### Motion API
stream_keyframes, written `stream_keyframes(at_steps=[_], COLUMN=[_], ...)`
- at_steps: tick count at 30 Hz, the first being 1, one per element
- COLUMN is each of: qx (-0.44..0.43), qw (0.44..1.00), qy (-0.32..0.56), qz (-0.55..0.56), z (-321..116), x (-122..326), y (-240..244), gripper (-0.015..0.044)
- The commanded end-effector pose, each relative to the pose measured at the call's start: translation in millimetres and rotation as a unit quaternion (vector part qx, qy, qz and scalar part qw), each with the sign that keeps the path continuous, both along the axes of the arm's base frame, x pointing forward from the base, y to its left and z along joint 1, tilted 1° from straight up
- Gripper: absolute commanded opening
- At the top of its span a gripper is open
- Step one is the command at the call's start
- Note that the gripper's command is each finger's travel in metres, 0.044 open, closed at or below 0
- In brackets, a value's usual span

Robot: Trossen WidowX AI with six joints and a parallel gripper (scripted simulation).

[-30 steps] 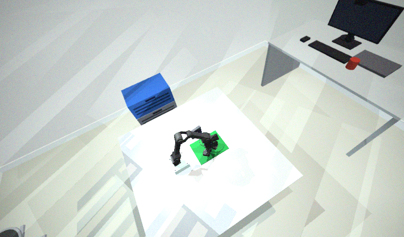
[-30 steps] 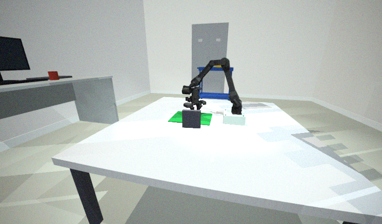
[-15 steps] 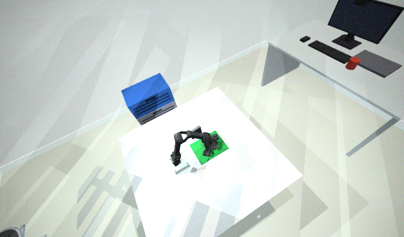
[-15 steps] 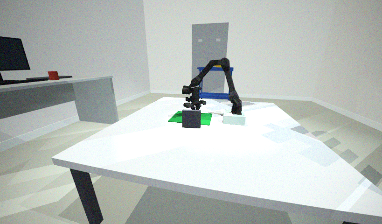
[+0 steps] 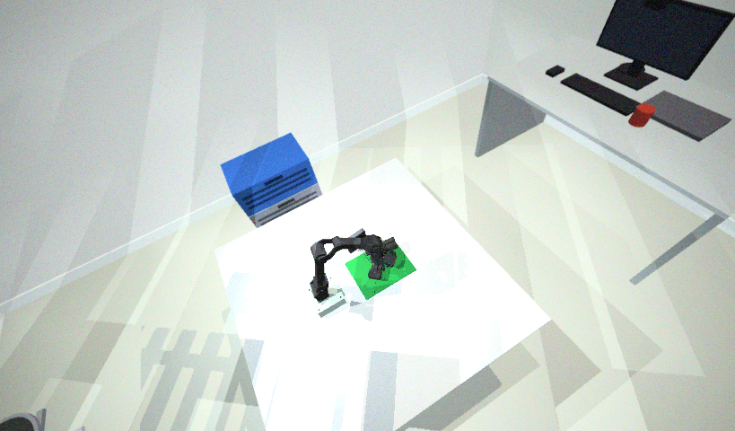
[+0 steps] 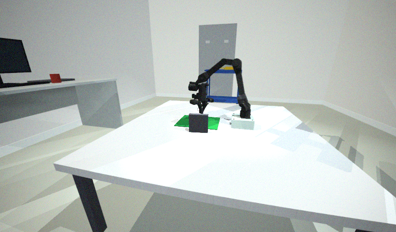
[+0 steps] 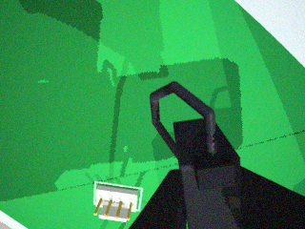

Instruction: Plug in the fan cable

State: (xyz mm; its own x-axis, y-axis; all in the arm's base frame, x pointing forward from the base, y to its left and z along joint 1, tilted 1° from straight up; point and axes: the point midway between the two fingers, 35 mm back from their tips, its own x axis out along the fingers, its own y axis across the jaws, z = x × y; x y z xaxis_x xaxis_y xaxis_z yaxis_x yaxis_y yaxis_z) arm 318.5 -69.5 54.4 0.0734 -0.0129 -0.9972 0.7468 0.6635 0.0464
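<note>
Sunlit white table [image 5: 301, 341] [image 6: 194, 155] carries my work, its top crossed by pale grey patches of shade. Beige floor spreads around it, and light grey walls rise behind. A desk [image 5: 526, 58] [image 6: 99, 83] stands upper right in the top view, bearing a monitor [image 5: 664, 37] [image 6: 9, 54], a keyboard [image 5: 600, 94] and a red cup [image 5: 642, 115] [image 6: 55, 78]; I cannot see into the cup. A blue cabinet [image 5: 269, 168] sits left of centre there, its front closed. In the exterior view, a blue cart [image 6: 223, 99] stands at upper centre, something yellow on its top shelf.

My pincer [image 5: 383, 267] [image 6: 201, 111] is closed in on the black plug [image 7: 197, 143], clamped on it above the green board [image 5: 368, 285] [image 6: 214, 123] [image 7: 48, 119]. The plug, with its cable [image 7: 193, 101] looping out, is right of centre in my wrist view. Apart from it, the white four-pin header [image 7: 116, 200] shows lower left, its pins uncovered.
</note>
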Motion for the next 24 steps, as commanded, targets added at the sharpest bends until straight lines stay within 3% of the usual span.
stream_keyframes(at_steps=[1,12,24], qx=[0.001,0.014,0.027], qw=[1.0,0.98,0.919], qy=[0.008,0.006,0.003], qz=[-0.013,-0.197,-0.393], z=[0,0,0], x=[-2,2,7], y=[1,16,33], gripper=[0.0,0.0,0.0])
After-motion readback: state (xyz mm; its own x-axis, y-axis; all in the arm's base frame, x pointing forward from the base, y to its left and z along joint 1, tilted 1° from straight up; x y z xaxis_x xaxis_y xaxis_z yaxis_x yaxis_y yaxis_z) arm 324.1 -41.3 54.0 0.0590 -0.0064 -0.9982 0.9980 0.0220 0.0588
